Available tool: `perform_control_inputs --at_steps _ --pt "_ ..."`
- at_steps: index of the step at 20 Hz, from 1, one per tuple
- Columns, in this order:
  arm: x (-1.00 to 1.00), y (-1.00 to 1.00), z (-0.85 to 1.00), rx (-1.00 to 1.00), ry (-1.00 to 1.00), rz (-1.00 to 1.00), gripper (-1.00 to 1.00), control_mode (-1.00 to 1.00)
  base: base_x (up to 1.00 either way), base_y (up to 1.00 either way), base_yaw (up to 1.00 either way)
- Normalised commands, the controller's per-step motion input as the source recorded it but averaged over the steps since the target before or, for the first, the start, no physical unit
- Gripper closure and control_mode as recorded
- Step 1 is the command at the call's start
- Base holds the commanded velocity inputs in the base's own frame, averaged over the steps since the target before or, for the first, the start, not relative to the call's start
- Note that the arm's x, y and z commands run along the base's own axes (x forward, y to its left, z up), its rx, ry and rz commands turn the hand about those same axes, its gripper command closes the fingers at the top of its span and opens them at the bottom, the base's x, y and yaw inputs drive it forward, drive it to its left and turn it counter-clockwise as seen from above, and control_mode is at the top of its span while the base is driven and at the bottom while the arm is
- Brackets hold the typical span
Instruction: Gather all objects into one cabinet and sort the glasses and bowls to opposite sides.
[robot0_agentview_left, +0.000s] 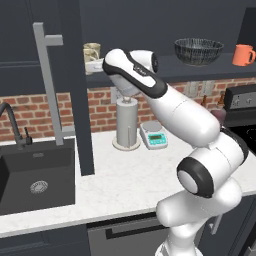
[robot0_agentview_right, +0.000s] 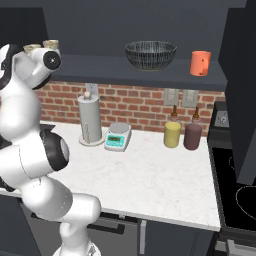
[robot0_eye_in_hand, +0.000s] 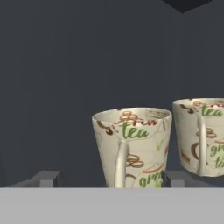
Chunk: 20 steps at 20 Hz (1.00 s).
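Jaws open, fingertips (robot0_eye_in_hand: 48, 178) either side of near cup (robot0_eye_in_hand: 131, 146) on shelf (robot0_agentview_left: 200, 70). Retract straight; avoid nudging neighbouring cup (robot0_eye_in_hand: 201, 135).

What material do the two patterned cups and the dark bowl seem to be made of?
Patterned cups: probably glazed ceramic, going by the smooth beige walls with printed "tea" lettering. Dark bowl: possibly ceramic or stoneware with a matte look; fine pale ribbed lines cover its black surface. The rendering leaves both uncertain.

Kitchen: sink (robot0_agentview_left: 35, 172), brick backsplash (robot0_agentview_right: 135, 107)
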Motion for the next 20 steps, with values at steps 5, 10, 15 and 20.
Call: perform_control_inputs --at_steps 5,10,15,20 --pt "-0.4 -0.25 0.0 0.0 -0.07 -0.02 -1.0 -1.0 0.0 0.0 0.0" --pt "-0.64 -0.75 0.0 0.03 -0.08 -0.18 -1.0 -1.0 0.0 0.0 0.0" --pt "-0.22 -0.85 0.09 0.0 -0.01 -0.27 -1.0 -1.0 0.0 0.0 0.0" --pt "-0.06 -1.0 0.22 0.02 0.0 -0.25 -1.0 -1.0 0.0 0.0 0.0"
